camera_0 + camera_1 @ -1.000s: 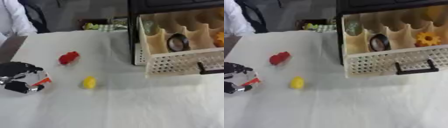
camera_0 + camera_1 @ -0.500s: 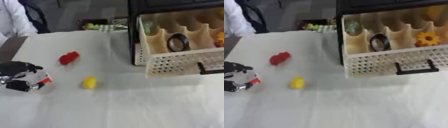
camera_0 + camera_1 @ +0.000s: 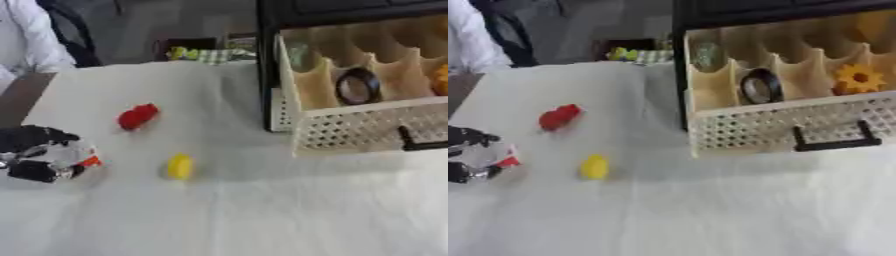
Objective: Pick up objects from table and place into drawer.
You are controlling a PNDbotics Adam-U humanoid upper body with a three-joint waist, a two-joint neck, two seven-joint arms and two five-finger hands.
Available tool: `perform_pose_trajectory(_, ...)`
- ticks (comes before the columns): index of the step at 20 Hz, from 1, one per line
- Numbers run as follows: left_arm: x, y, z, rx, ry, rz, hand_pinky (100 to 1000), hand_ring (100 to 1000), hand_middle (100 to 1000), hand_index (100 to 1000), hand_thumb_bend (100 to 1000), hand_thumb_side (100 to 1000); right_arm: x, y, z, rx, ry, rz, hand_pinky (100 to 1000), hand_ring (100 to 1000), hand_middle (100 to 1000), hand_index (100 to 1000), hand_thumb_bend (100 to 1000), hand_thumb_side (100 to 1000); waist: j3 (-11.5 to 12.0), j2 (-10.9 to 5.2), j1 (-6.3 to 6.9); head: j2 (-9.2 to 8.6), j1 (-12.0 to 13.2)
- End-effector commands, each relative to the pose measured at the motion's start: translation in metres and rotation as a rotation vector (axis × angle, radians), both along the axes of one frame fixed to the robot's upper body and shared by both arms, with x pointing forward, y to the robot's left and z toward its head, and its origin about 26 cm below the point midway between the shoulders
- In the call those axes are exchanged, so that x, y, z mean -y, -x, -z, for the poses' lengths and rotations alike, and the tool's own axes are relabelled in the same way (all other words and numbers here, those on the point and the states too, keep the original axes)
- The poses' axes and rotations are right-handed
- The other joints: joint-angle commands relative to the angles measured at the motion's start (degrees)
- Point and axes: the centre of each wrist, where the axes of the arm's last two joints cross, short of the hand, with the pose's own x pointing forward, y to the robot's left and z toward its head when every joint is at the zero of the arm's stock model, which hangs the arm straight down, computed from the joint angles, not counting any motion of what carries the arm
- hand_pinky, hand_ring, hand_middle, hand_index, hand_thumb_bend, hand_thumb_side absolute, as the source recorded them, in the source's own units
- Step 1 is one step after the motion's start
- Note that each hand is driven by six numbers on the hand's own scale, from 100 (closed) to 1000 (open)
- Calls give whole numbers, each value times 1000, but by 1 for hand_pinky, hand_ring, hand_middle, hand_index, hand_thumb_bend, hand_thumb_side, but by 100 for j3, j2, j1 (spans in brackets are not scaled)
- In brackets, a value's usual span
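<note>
A red object and a yellow object lie on the white-clothed table, left of the open drawer. The drawer's compartments hold a black ring, an orange-yellow flower shape and a pale greenish thing. My left hand sits at the table's left edge, level with the yellow object. Its fingers are curled round a small white thing with a red-orange tip. My right hand shows in neither view.
The drawer sticks out of a black cabinet at the upper right, with a black handle on its perforated front. Green and yellow items lie beyond the table's far edge. A person's white sleeve shows at the upper left.
</note>
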Motion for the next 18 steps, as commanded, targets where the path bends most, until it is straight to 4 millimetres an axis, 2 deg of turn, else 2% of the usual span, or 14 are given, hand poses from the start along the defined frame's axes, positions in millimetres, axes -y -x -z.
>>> perform_pose_trajectory(1, -9, 2, -13, 6, -32, -23, 734, 854, 786, 1000, 461, 1000, 2, 5, -9, 37, 2, 5, 730, 710, 375, 766, 100, 1000, -8, -84, -23, -75, 34)
perform_pose_trajectory(7, -8, 1, -11, -2, -39, -17, 725, 842, 760, 989, 451, 1000, 4, 5, -7, 30, -6, 17, 730, 712, 372, 764, 100, 1000, -6, -29, -20, -76, 62)
perform_pose_trajectory(10, -6, 0, -12, 8, -31, -9, 708, 807, 701, 885, 433, 1000, 5, 5, -6, 25, -11, 27, 729, 712, 372, 763, 100, 1000, -1, -21, -27, -59, 68)
perform_pose_trajectory(15, -3, -1, -15, 42, -32, -1, 683, 759, 618, 822, 423, 1000, 6, 5, -5, 20, -15, 33, 729, 712, 373, 758, 100, 1000, 3, -26, -27, -47, 88)
perform_pose_trajectory(16, -2, -1, -16, 50, -34, 0, 669, 728, 575, 790, 405, 939, 6, 5, -5, 19, -17, 34, 729, 712, 372, 757, 100, 1000, 0, -29, -26, -48, 91)
perform_pose_trajectory(18, -1, -1, -16, 69, -35, 2, 650, 702, 551, 771, 383, 874, 7, 5, -4, 14, -19, 37, 730, 713, 372, 754, 100, 1000, 2, -33, -28, -48, 94)
